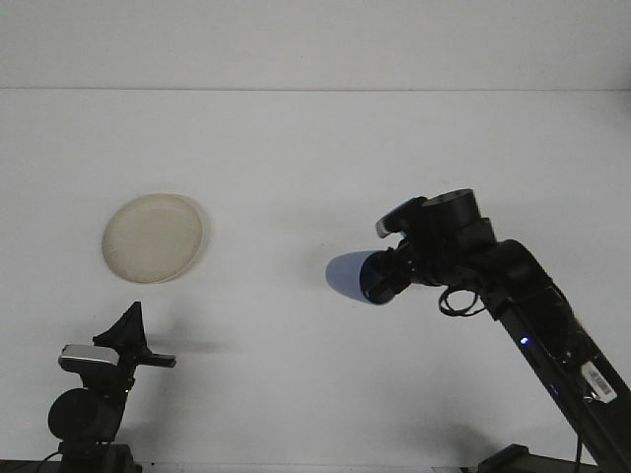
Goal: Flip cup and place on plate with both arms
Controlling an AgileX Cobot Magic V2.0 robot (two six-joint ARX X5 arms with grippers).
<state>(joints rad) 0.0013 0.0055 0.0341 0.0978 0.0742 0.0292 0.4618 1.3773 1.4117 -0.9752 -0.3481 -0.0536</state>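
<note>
A blue cup (355, 277) hangs above the middle of the white table, lying on its side with its closed base pointing left. My right gripper (386, 277) is shut on the cup's rim end, and the right arm reaches in from the lower right. A cream plate (153, 236) lies flat on the table at the left, well apart from the cup. My left gripper (132, 332) rests at the lower left near the front edge, below the plate, with nothing in it.
The table's far edge (315, 90) meets a pale wall at the top. The right arm's links and cable (537, 325) slant across the lower right of the table.
</note>
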